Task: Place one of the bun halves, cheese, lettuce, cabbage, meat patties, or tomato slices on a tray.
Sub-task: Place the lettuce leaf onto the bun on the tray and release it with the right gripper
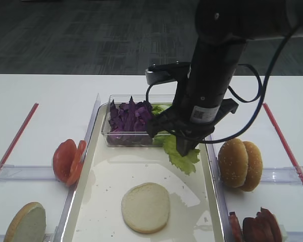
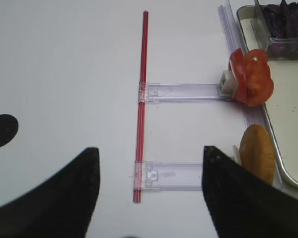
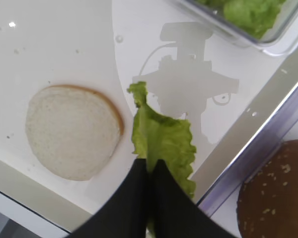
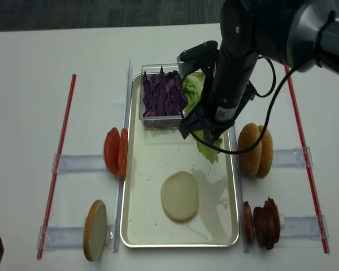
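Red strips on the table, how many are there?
2: one red strip lies left of the tray, the other red strip right of it.

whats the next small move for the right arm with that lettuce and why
Probably shift toward the bun half and lower. The right gripper is shut on the lettuce leaf, which hangs over bare tray beside the bun, not above it, so opening now would likely drop it off target.
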You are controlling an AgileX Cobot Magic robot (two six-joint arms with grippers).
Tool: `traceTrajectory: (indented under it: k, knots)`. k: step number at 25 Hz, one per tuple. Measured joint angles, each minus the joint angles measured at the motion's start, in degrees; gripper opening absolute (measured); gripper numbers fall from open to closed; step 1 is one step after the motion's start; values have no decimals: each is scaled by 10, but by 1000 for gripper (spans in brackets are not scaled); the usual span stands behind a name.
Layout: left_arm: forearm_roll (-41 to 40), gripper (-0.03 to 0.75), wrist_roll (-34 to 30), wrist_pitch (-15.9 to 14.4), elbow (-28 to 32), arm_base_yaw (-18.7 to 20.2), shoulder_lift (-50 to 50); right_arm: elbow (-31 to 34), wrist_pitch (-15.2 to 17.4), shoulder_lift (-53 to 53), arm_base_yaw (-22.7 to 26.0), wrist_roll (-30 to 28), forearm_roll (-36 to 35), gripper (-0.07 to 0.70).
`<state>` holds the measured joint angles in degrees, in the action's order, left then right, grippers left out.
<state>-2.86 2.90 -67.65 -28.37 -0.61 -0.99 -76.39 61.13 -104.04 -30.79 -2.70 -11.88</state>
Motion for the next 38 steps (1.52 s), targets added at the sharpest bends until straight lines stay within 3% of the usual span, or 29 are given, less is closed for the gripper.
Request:
traceTrajectory:
  k: [3,11,23,38]
  knots:
    - [0,424,0,0,0,0,0,32,-24,10,-18,-1,-8,46]
    - [0,424,0,0,0,0,0,45,-49,14,-42,-4,-24,46]
    - [0,424,0,0,0,0,0,46,-63,14,-115,10,-25,46]
    - [0,424,0,0,0,0,0,46,-71,-20,-135,13,-36,46]
